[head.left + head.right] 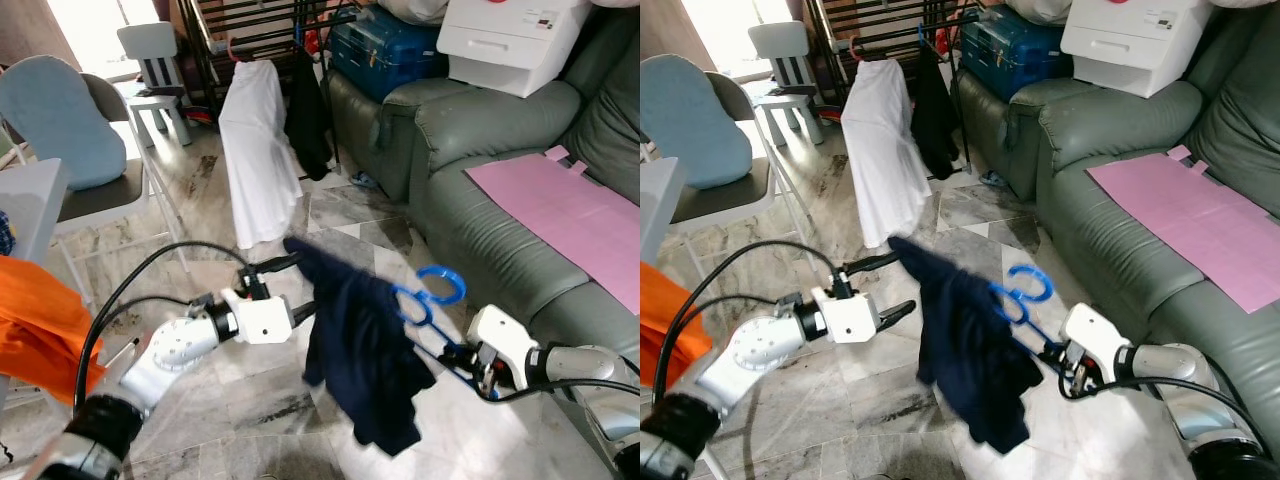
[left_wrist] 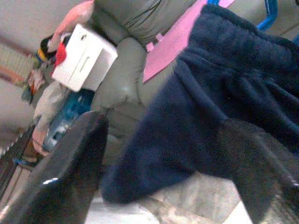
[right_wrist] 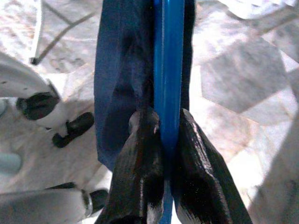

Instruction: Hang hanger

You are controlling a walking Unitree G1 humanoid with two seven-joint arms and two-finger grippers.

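Note:
A blue plastic hanger carries a dark navy garment above the marble floor. My right gripper is shut on the hanger's lower bar, and the right wrist view shows its fingers pinching the blue bar. My left gripper is open at the garment's left end, one finger above the cloth and one below. In the left wrist view the navy cloth lies between the spread fingers. A dark drying rack stands at the back with a white garment and a black one hanging on it.
A green sofa with a pink sheet runs along the right. A blue case and a white box sit on its far end. A chair with a light blue cushion and an orange cloth are at the left.

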